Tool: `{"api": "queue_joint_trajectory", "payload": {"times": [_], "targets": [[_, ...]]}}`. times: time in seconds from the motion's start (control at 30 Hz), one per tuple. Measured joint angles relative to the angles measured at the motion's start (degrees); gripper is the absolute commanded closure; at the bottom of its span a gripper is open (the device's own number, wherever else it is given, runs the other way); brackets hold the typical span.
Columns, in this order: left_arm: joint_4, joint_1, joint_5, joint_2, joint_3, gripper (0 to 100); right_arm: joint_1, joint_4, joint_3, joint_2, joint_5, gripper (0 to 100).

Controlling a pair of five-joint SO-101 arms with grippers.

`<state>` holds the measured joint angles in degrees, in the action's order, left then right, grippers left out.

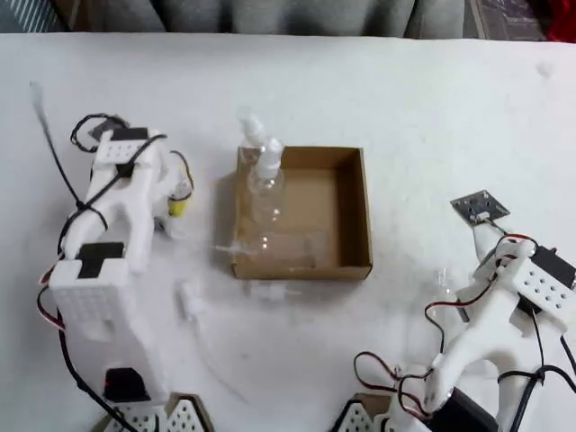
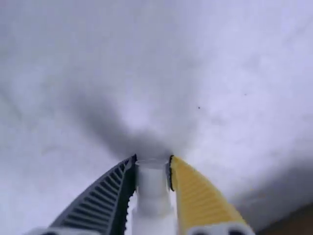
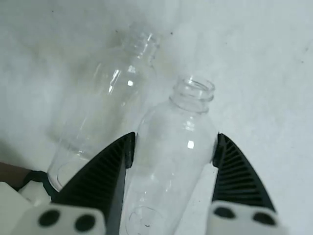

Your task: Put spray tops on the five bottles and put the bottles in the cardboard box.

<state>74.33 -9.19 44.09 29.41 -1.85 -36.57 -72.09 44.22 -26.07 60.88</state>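
Where right fingers [image 3: 98,186] clasp one bottle [image 3: 171,161], another [image 3: 105,98] lies.

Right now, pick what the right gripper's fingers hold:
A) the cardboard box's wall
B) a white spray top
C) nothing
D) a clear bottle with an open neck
D: the right wrist view shows the black fingers pressed against both sides of a clear bottle, its neck bare.

Glossy, probably plastic bottle [image 3: 171,156]; matt cardboard box [image 1: 366,211].
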Motion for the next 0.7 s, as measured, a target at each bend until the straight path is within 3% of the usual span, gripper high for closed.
{"api": "queue_joint_trajectory", "payload": {"times": [0.7], "targets": [[0.4, 0.2, 0.0, 0.1, -5.4, 98, -0.1, 0.0, 0.0, 0.0, 0.0, 83.0]]}}
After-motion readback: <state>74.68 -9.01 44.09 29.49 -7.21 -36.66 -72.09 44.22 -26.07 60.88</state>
